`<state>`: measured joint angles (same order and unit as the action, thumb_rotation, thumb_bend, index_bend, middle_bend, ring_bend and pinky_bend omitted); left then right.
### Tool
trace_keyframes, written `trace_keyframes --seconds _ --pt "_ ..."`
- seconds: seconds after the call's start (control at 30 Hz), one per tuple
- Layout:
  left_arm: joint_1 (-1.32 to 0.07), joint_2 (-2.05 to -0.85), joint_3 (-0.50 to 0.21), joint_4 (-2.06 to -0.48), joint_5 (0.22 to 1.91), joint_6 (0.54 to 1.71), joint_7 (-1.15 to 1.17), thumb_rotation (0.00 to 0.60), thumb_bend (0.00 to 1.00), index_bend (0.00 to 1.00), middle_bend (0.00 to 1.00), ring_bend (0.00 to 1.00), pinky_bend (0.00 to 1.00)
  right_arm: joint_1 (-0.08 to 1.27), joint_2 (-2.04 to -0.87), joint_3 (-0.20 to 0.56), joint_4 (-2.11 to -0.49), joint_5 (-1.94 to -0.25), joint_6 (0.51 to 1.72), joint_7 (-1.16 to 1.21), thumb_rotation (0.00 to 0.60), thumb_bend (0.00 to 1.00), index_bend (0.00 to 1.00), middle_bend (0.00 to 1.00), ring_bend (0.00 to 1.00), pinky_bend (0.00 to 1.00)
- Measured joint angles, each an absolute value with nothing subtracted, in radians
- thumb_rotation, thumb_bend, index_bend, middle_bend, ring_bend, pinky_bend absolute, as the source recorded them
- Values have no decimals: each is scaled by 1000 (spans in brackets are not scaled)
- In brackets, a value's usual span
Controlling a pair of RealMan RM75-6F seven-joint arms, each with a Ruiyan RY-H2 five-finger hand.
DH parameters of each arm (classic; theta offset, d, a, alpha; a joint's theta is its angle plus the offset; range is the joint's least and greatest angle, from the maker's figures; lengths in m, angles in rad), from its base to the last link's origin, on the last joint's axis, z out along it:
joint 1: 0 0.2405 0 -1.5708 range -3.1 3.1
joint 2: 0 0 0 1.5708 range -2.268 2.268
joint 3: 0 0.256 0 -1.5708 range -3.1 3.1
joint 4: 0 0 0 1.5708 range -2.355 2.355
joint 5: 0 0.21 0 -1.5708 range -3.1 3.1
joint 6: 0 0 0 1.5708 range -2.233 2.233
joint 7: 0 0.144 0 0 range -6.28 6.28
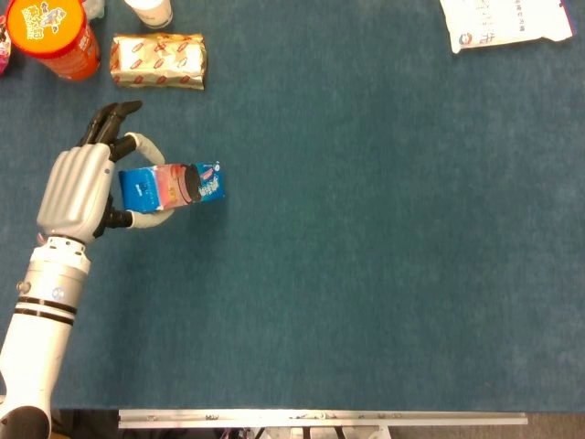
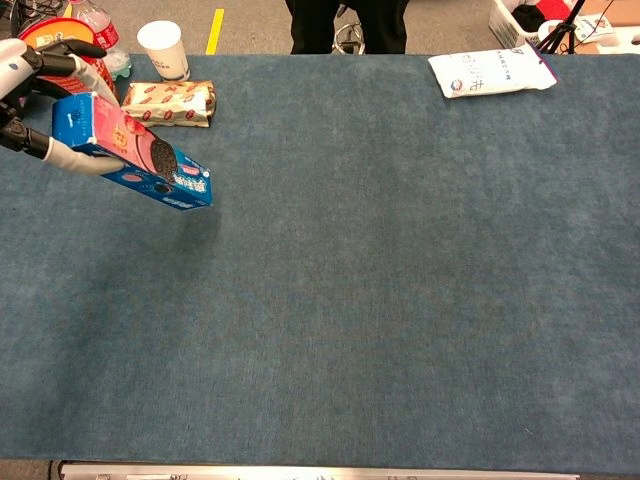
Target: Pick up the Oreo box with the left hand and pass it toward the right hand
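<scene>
The blue Oreo box point(image 1: 172, 186) point(image 2: 132, 154) is off the table, tilted with its far end pointing down toward the cloth. My left hand point(image 1: 84, 187) point(image 2: 30, 98) grips the box's upper end at the table's left side, one finger above it and one below. The right hand appears in neither view.
A gold snack packet point(image 1: 159, 61) point(image 2: 166, 104), an orange tub point(image 1: 51, 36) and a white paper cup point(image 2: 164, 49) stand at the far left behind the hand. A white bag point(image 1: 505, 22) point(image 2: 491, 72) lies at the far right. The blue table cloth point(image 1: 384, 238) spreads out rightward.
</scene>
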<state>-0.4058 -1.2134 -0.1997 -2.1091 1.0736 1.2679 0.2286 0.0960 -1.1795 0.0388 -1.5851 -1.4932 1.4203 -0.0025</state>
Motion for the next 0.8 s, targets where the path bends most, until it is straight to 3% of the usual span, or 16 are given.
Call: trace_keyframes --seconds 0.57,0.8 --pt "-440 -1240 -202 -2173 1067 1278 275 600 243 848 117 70 271 106 -1181 49 -1646 -1534 1445 18 600 170 365 295 312 449" --pt "-469 -1269 -203 -2194 1066 1267 303 600 244 849 118 70 273 133 -1204 52 -1674 -1566 1434 13 600 119 288 270 285 449"
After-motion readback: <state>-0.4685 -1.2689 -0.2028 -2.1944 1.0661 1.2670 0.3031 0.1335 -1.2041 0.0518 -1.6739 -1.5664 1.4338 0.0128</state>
